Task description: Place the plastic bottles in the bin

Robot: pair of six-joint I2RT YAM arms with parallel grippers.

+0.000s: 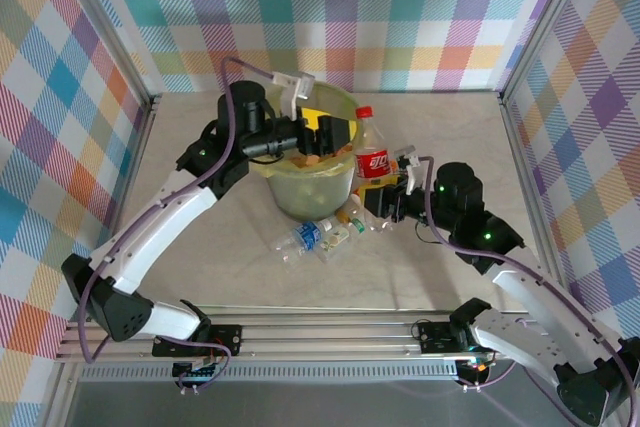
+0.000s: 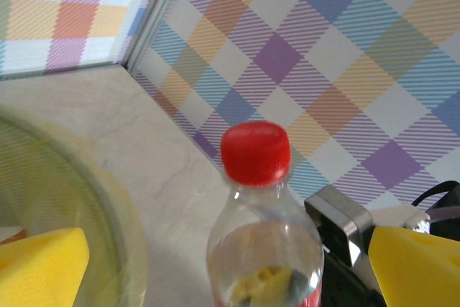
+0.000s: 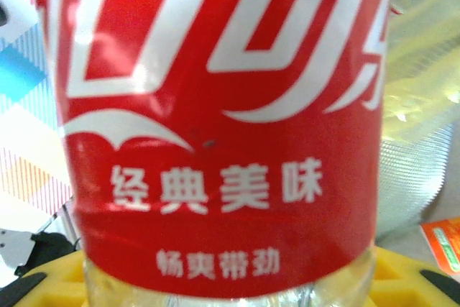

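**Right claw has red bottle at bin rim, left claw open over bin**

Right gripper (image 1: 384,199): closed on the lower body of the red bottle (image 1: 372,152). The bottle is upright, red cap up, and just beside the right side of the bin (image 1: 300,197). On the right wrist cam the red label (image 3: 215,141) is pressed up close, with yellow fingers (image 3: 43,278) showing on both sides at the bottom. I can't see the pad contact itself, but the grip looks firm.

Left gripper (image 1: 328,137): arm is stretched over the bin mouth and the claw points right, toward the red bottle. Jaws are wide open with nothing in them. On the left wrist cam I see both yellow fingers (image 2: 39,264) at the frame edges. The red bottle (image 2: 259,213) stands ahead in the gap, touching neither as far as I can tell. The bin rim (image 2: 108,199) curves past on the left.

The bin sits mid-table near the back, and its bag (image 3: 424,70) is visible beside the label.

Other bottles (image 1: 300,237) lie on the table (image 1: 200,247) just in front of the bin, in a cluster between the bin and the right claw. One has a blue label. An orange label (image 3: 442,246) shows low right on the right wrist cam, but I can't tell what it's on.
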